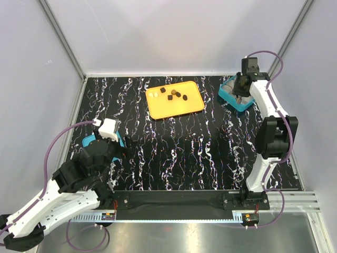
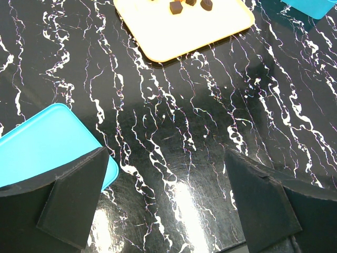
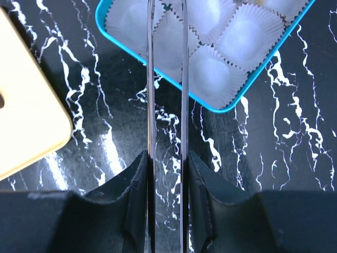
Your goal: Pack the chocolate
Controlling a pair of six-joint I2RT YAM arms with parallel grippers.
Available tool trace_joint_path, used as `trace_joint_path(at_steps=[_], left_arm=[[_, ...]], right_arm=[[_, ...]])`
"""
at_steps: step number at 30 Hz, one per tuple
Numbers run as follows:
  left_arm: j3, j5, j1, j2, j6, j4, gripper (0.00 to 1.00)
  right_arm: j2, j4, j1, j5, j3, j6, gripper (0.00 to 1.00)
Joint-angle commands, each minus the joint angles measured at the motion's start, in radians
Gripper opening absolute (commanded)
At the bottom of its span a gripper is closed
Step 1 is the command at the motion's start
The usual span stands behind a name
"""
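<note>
Several dark brown chocolates (image 1: 176, 95) and two cream-white ones (image 1: 154, 95) lie on the orange tray (image 1: 189, 105) at the back middle. In the left wrist view a few dark pieces (image 2: 176, 6) show at the top edge. My right gripper (image 3: 167, 174) is shut on metal tongs (image 3: 151, 79), whose two blades reach over the teal box (image 3: 247, 84) of white paper cups (image 3: 216, 74). The tong tips run out of view. My left gripper (image 2: 168, 205) is open and empty, high over the table beside a teal lid (image 2: 42, 147).
The teal box (image 1: 229, 97) sits at the back right under my right gripper (image 1: 242, 84). The teal lid (image 1: 89, 140) lies at the near left, partly under my left arm. The tray's corner (image 3: 26, 121) is left of the tongs. Grey walls enclose the black marbled table.
</note>
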Motion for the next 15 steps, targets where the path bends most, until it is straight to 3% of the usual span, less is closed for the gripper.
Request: trace_joint_path(at_steps=[1,15], left_arm=[[0.001,-0.015,-0.003,-0.009,-0.001,0.038,0.99],[0.001,-0.02,-0.003,0.002,0.002,0.038,0.99]], right_arm=[[0.037,0.022,-0.007,0.001,0.072,-0.002,0.23],[0.183,-0.017,-0.019,0.016,0.21,-0.028,0.28]])
